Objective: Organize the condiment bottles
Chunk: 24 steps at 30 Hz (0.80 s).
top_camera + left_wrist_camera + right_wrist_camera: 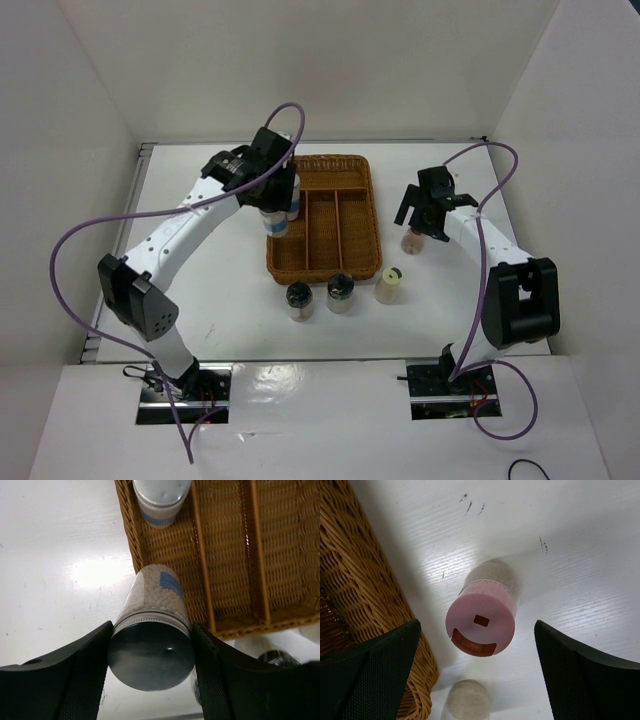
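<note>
Left hand: your left hand (272,208) is clenched on the white shaker bottle with a silver top and blue band (152,625), one finger on each side just under the cap.
Held bottle, look: you see pale granules through the wall, and a blue label patch far from the cap.
Held bottle, axis: it is upright, cap towards the wrist and base down at the left rim of the brown wicker divided tray (325,272). You cannot tell whether the base touches the rim.
Second white bottle: its blue-banded twin (160,500) stands upright in the tray's leftmost compartment. Its top is cut off by the wrist view's upper edge.
Black-capped pair: two clear bottles, one (299,299) and the other (340,292), stand upright side by side on the white worktop (200,300), just in front of the tray.
Cream bottle: the cream bottle with a yellow cap (389,284) is upright on the worktop by the tray's front right corner.
Pink bottle: the bottle with a pink cap (481,622) stands upright on the worktop just right of the tray. Its lid has a small square hole and a darker crescent opening.
Right hand: your right hand (420,222) is released, with the fingers spread either side of the pink cap and clear of it.
Hard to make out: one black cap in the left wrist view is half hidden behind a finger.
</note>
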Available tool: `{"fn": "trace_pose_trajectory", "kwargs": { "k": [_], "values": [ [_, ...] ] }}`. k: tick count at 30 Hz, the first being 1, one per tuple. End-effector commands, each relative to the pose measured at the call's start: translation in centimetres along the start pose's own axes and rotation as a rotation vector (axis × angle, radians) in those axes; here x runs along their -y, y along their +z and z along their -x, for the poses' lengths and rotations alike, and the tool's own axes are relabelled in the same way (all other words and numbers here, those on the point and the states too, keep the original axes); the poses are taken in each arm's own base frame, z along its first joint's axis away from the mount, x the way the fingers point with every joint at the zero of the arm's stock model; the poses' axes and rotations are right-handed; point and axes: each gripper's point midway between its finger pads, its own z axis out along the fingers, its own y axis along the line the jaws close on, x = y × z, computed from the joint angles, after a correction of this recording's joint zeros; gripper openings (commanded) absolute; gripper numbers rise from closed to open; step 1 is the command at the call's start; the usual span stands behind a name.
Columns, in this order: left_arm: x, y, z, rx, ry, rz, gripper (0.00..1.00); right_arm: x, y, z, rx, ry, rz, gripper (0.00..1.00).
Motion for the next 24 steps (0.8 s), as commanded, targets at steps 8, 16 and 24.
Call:
{"fn": "trace_pose_trajectory", "kwargs": {
  "k": [8,16,24],
  "values": [
    [1.0,4.8,5.2,0.112,0.027,-0.039,0.52,-0.7,-0.1,2.4,0.053,0.032,0.018,0.98],
    [1.1,7.3,5.2,0.080,0.021,-0.038,0.52,-1.4,1.0,2.7,0.035,0.029,0.019,0.98],
    [1.8,8.9,4.4,0.046,0.037,-0.060,0.52,-1.3,1.2,2.5,0.027,0.018,0.014,0.96]
  ]
}}
